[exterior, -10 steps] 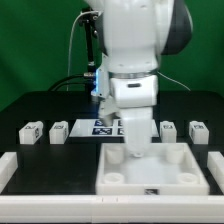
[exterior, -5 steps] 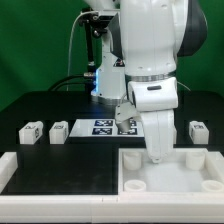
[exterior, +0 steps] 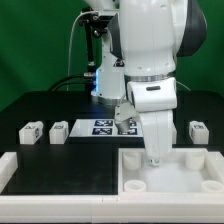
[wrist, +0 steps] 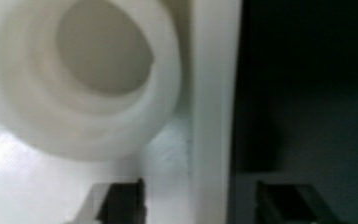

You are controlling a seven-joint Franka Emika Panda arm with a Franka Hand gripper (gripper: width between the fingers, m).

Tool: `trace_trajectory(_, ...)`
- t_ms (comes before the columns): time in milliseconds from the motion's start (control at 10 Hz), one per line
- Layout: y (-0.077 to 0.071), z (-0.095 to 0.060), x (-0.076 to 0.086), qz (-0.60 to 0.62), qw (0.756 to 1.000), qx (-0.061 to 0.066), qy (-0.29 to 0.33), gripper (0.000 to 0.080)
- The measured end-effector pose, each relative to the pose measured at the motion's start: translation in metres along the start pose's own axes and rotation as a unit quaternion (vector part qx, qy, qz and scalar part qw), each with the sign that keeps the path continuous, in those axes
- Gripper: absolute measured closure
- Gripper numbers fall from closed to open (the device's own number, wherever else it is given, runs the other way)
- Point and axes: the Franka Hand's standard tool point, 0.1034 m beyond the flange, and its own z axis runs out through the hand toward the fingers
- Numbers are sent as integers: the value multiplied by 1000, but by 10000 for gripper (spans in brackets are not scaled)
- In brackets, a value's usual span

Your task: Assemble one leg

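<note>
The claw (wrist: 202,203) stands open astride the tray (exterior: 175,190) wall (not clamping, I think). A leg (exterior: 198,130) lies beyond it on the surface (exterior: 30,105), at the exterior view's right. Better to lift straight up before reaching for it.

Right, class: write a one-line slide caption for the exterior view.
Gripper lowered at the white tray wall; four tagged legs lie on the table beyond.

Bare table (exterior: 80,158) between a leg (exterior: 59,131) and the tray (exterior: 128,172), exterior view's left; arm (exterior: 150,60) over tray's far wall.
</note>
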Motion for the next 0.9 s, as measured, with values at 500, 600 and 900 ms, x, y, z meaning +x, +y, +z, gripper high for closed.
trace_trajectory(500, 0, 0, -1, 0, 1000, 0, 0, 167)
trace_trajectory(600, 0, 0, -1, 1, 1000, 0, 0, 153)
trace_trajectory(900, 0, 0, -1, 1, 1000, 0, 0, 150)
